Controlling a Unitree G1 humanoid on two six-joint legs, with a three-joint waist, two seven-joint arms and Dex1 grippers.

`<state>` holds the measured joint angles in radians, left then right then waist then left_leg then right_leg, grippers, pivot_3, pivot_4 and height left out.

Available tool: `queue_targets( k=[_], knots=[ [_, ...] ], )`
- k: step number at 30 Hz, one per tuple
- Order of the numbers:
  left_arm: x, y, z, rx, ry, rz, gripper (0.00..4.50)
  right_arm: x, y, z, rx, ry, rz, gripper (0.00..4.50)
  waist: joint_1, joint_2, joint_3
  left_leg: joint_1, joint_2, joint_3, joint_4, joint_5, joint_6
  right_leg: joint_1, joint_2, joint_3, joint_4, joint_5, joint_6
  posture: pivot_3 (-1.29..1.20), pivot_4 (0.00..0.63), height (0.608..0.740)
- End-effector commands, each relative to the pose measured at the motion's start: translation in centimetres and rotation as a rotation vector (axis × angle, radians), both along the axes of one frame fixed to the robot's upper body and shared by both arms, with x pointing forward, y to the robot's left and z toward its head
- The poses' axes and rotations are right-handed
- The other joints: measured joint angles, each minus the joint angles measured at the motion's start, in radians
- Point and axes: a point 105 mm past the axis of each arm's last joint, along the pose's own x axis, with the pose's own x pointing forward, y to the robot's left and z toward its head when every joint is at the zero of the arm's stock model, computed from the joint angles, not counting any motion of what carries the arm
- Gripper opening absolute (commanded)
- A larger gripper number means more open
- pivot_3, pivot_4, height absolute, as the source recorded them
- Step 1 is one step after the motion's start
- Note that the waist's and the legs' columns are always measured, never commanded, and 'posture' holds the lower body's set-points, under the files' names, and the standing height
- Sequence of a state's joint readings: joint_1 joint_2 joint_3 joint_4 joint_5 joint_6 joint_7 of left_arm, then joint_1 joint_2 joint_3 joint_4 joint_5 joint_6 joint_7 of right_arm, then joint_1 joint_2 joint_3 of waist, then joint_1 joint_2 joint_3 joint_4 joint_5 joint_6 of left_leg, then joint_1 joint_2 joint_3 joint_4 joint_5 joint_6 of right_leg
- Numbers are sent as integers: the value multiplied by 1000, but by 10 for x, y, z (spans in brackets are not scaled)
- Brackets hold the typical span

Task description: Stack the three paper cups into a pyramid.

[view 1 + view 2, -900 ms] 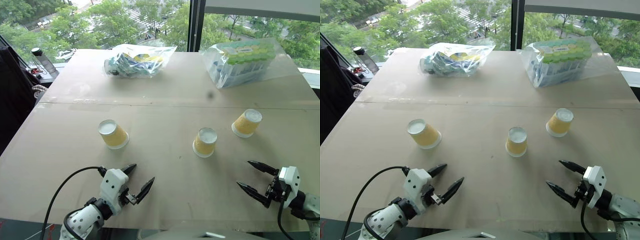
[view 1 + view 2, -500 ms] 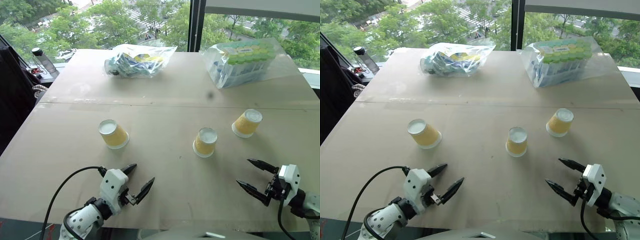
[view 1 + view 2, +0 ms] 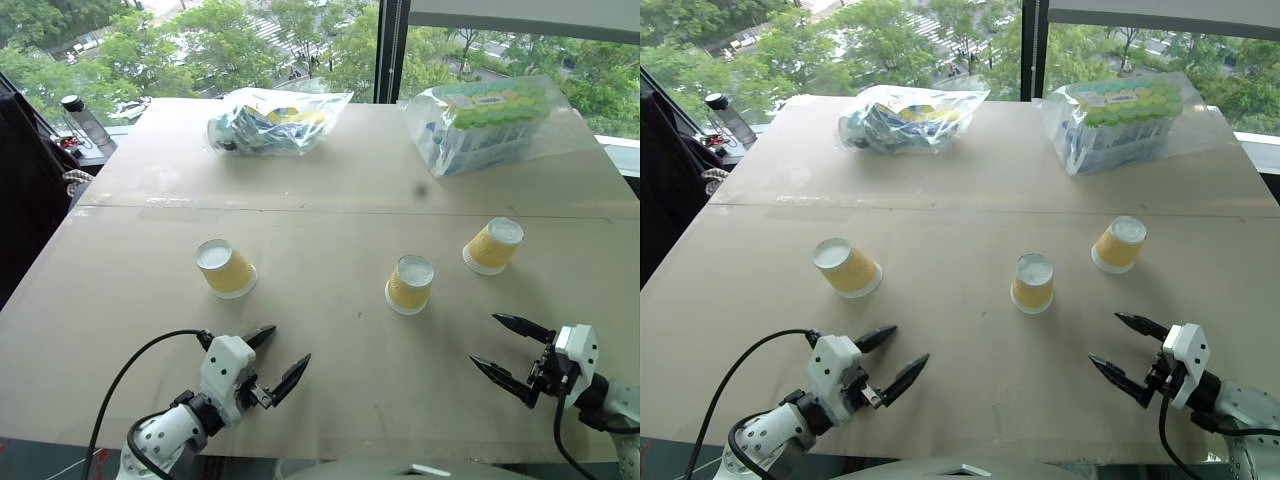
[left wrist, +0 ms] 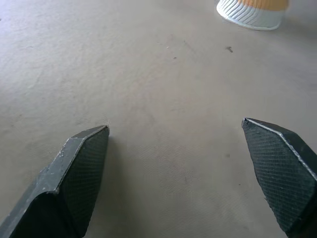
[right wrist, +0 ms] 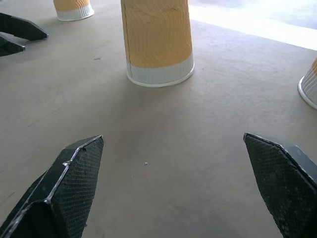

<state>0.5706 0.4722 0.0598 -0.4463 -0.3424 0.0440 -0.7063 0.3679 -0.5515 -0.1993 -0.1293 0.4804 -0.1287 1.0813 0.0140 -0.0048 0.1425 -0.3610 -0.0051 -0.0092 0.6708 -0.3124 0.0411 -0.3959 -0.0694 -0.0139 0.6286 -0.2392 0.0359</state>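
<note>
Three yellow paper cups stand upside down and apart across the middle of the table: a left cup (image 3: 226, 267), a middle cup (image 3: 410, 284) and a right cup (image 3: 494, 246). My left gripper (image 3: 285, 350) hovers open near the front edge, below and slightly right of the left cup, with nothing between its fingers. At the front right, my right gripper (image 3: 487, 340) is open too and empty, short of the middle and right cups. Its wrist view faces the middle cup (image 5: 157, 42), and the left wrist view catches a cup's rim (image 4: 252, 10).
Two clear plastic bags of packaged goods lie at the back of the table, one at back left (image 3: 275, 118) and one at back right (image 3: 490, 120). A dark bottle (image 3: 85, 120) stands off the table's far left corner. A window runs behind.
</note>
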Motion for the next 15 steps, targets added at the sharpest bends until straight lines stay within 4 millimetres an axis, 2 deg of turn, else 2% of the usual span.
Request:
queue_targets(
  k=[1,5,8,11,15],
  knots=[
    [-7,-15,20,-17,-55,-158,4414,10,19,16,18,-66,60,4500,-1,0,0,0,0,0,0,0,0,0,0,0,0,0,0,0,150,740],
    [-7,-26,41,-17,-92,-309,4414,26,43,27,26,-109,115,4500,-1,-1,1,0,0,0,1,0,0,0,1,0,2,0,0,0,150,740],
    [-11,-33,66,-83,-79,-463,4414,40,63,36,50,-120,154,4500,0,-2,1,1,0,-1,2,0,-1,0,1,0,4,0,0,0,150,740],
    [-1,-30,89,-43,-121,-552,4414,56,76,48,73,-163,154,4500,1,-2,2,0,0,-1,2,0,-1,0,1,-1,4,0,0,0,150,740],
    [8,-25,106,-4,-155,-607,4414,67,88,56,73,-187,183,4500,-2,-2,2,0,-1,0,2,1,-1,-1,5,-1,4,1,1,0,150,740]
  ],
)
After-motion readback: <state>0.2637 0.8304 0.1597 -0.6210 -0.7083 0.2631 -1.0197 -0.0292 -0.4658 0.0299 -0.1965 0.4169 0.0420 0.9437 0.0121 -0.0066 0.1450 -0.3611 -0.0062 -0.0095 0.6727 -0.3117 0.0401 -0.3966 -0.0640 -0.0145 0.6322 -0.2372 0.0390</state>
